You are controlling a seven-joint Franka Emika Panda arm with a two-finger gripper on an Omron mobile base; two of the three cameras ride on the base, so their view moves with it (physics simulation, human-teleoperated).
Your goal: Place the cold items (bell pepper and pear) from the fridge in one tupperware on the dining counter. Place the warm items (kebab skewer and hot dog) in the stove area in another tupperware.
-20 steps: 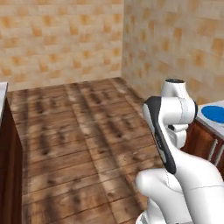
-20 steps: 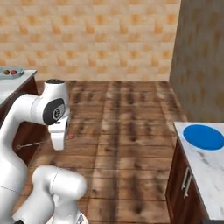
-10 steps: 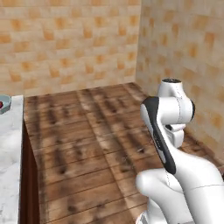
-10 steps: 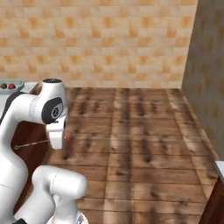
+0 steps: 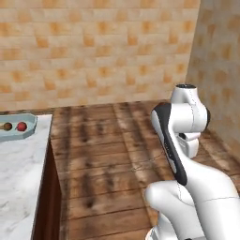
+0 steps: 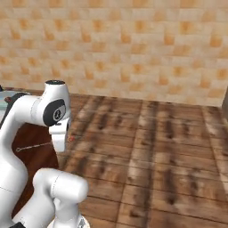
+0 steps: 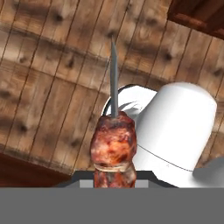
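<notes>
Gripping kebab skewer (image 7: 113,148) in jaws | over wooden floor (image 7: 52,78) | no writing legible

**Passage survey: open floor ahead, counter to the left**

The wooden floor (image 5: 108,145) ahead lies open from the arm to the tiled back wall (image 6: 133,49); nothing stands on it. On the left, a marble counter (image 5: 18,173) with a dark wooden side bounds the way, and a pale tray (image 5: 18,126) holding two small round items sits on its far end. A tiled side wall (image 5: 218,61) closes the right. Beneath the hand, a kebab skewer (image 7: 113,144) projects forward over the floor.
</notes>
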